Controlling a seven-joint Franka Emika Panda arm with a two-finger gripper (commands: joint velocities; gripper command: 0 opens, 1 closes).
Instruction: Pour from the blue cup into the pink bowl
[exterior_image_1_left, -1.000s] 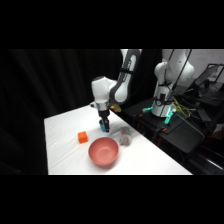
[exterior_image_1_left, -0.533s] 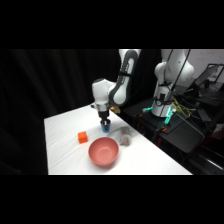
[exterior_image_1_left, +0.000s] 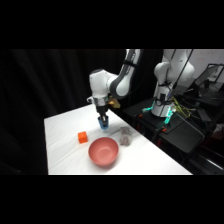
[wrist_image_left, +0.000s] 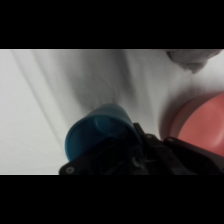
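Note:
The blue cup (exterior_image_1_left: 104, 125) hangs just above the table behind the pink bowl (exterior_image_1_left: 103, 151), with my gripper (exterior_image_1_left: 103, 120) shut on it from above. In the wrist view the blue cup (wrist_image_left: 97, 132) fills the lower middle, its open mouth visible, partly covered by the gripper's black linkage (wrist_image_left: 145, 159). The pink bowl (wrist_image_left: 204, 122) shows at the right edge of that view, beside the cup and apart from it. What the cup holds cannot be made out.
A small orange cube (exterior_image_1_left: 83, 137) lies left of the bowl. A grey lumpy object (exterior_image_1_left: 125, 136) sits to the bowl's right, also at the wrist view's top right as the grey lump (wrist_image_left: 190, 57). Dark equipment and the base of my white arm (exterior_image_1_left: 165, 85) stand beyond the table's right edge.
The gripper has risen slightly with the blue cup in it. The bowl, cube and grey object have not moved.

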